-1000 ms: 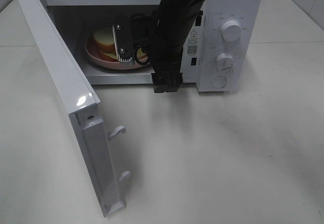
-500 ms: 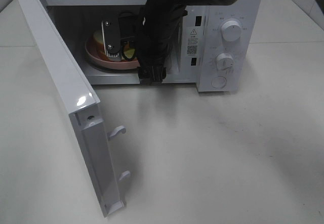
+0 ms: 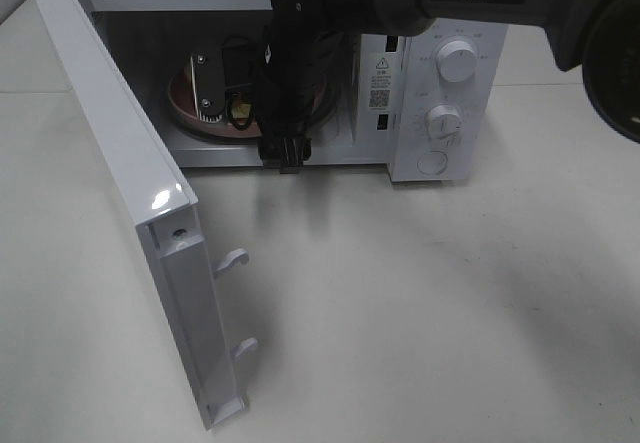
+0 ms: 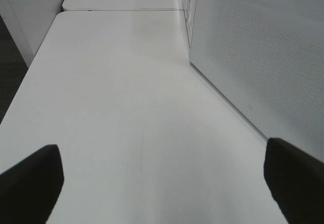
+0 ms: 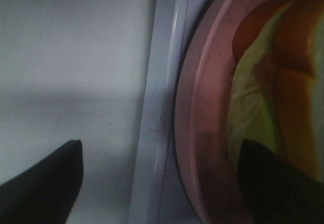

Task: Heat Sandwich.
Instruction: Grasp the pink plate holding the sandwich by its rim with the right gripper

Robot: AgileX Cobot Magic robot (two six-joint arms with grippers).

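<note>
Already inside: sandwich [image 5: 273, 97] on the pink plate [image 5: 202, 133], right half of the right wrist view, within the open microwave [image 3: 450, 113] at the top of the high view. Right gripper [image 5: 162, 183] spread wide by the plate's rim, gripping nothing; left gripper [image 4: 162, 183] likewise wide open above the table [image 4: 126, 107] beside the oven's wall. Probably light, soft and easily squashed (loose leafy filling), so best moved by the stiff plate rim, not by pinching the bread.

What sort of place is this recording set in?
Likely a lab test bench, not a real kitchen: a white microwave on a plain white table, a sandwich on a pink plate inside.
</note>
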